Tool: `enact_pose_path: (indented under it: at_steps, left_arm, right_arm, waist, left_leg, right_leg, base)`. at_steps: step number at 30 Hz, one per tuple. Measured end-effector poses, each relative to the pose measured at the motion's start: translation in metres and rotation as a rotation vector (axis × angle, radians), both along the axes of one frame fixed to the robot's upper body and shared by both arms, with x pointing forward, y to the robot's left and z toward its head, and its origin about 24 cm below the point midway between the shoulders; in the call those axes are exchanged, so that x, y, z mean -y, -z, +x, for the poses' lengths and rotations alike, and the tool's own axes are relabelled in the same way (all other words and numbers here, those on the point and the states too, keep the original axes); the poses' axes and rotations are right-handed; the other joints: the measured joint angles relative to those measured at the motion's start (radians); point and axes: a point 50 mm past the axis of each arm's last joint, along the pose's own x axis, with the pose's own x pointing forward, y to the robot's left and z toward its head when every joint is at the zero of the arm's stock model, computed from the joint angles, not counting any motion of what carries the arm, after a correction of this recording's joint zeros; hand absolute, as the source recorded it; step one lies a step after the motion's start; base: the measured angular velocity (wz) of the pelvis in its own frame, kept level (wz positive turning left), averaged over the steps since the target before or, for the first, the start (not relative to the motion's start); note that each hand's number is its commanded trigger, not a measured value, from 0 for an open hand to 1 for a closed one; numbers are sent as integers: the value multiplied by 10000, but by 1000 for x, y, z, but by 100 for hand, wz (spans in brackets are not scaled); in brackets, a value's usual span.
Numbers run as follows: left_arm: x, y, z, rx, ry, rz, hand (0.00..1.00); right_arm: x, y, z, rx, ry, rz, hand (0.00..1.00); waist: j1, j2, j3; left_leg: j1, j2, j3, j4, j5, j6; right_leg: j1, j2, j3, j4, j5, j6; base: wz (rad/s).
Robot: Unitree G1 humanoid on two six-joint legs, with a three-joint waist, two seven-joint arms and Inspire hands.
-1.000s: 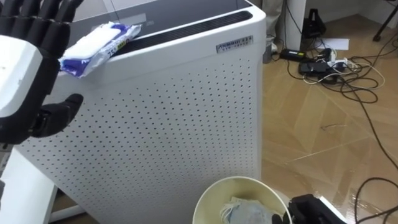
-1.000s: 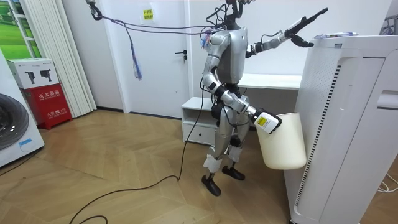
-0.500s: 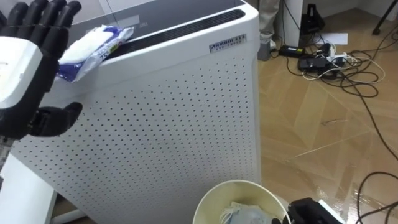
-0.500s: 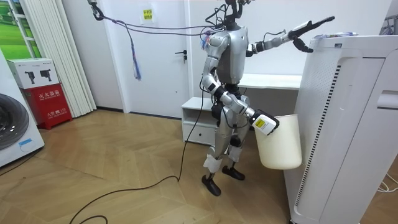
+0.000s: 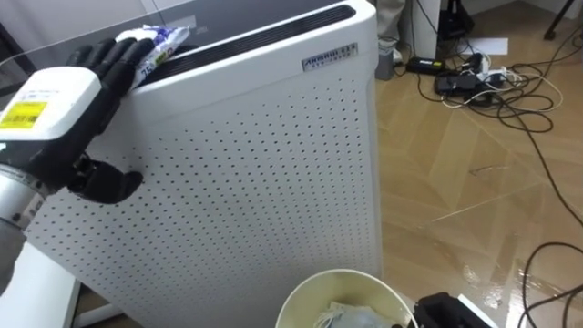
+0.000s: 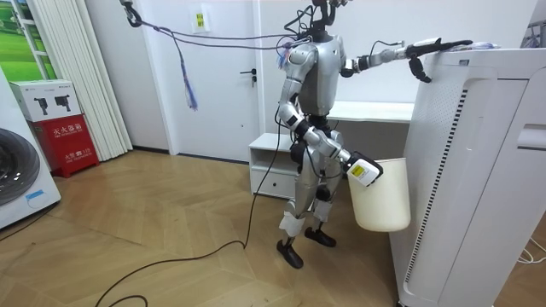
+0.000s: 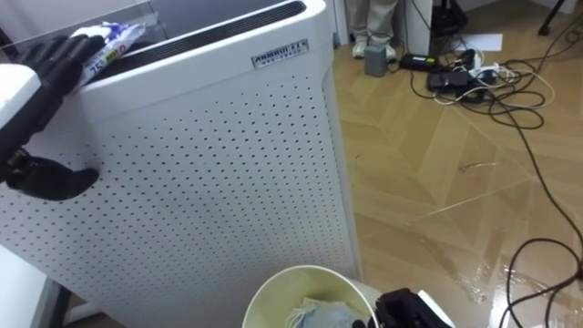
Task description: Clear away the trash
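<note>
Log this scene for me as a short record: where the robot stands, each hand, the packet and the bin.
robot: stands beside the purifier
left hand: open, straight fingers over the packet's near end, thumb lower, in front of the purifier's face
packet: white and blue, lies on the purifier's top
right hand: at the bin's rim
bin: off the floor, crumpled trash inside
floor: cables

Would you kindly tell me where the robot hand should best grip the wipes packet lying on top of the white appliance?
The packet lies flat by the appliance's top left edge, so probably come from above and pinch across its narrow width; the left robot hand lies over it, fingers straight.
</note>
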Motion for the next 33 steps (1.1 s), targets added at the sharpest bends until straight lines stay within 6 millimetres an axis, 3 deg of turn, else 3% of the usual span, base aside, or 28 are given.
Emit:
enact_pose_path:
  at_steps: [7,8,9,10,14,18,33]
  left_arm:
    - [-11,10,4,-766,-514,-331,0]
    - [-12,11,4,-867,-575,-349,49]
    - [-13,12,5,-966,-610,-380,87]
    - [-14,12,5,-1015,-640,-393,100]
    - [-18,11,5,-1117,-778,-426,100]
    - [-21,-3,2,-609,-758,-663,100]
    - [-22,-20,3,-158,-541,-999,100]
  right_arm:
    - [3,-5,3,21,22,-249,100]
    - [3,-5,3,-19,36,-257,100]
    - [2,-4,3,-75,61,-256,100]
    - [2,-4,3,-85,88,-260,100]
    - [3,-3,2,-215,169,-322,100]
    - [4,-1,1,-461,185,-481,100]
    - [3,-1,2,-384,235,-699,100]
  waist:
    - [-84,130,-40]
    - [-82,134,-43]
    - [-103,117,-34]
    - [-111,109,-33]
    - [-110,32,-41]
    - [-15,-126,-113]
    - [117,-126,-108]
  left_leg:
    - [118,19,121,-45,2,-3]
    - [169,25,179,-65,2,-3]
    - [230,25,220,-78,2,-3]
    - [241,22,227,-78,1,-3]
    - [229,17,277,-69,8,0]
    - [310,18,279,-54,15,-9]
    - [571,14,206,-50,37,-7]
  right_leg:
    - [8,-1,134,48,-18,22]
    - [2,1,228,98,-35,29]
    - [-23,-13,265,186,-75,27]
    - [-46,-14,279,182,-84,30]
    - [-176,-14,462,294,-154,35]
    - [-122,-5,475,341,-185,27]
    - [277,-17,253,193,-193,28]
  base:
    - [-5]
    - [-14]
    - [-12]
    - [-11]
    - [-9]
    - [0]
    - [3]
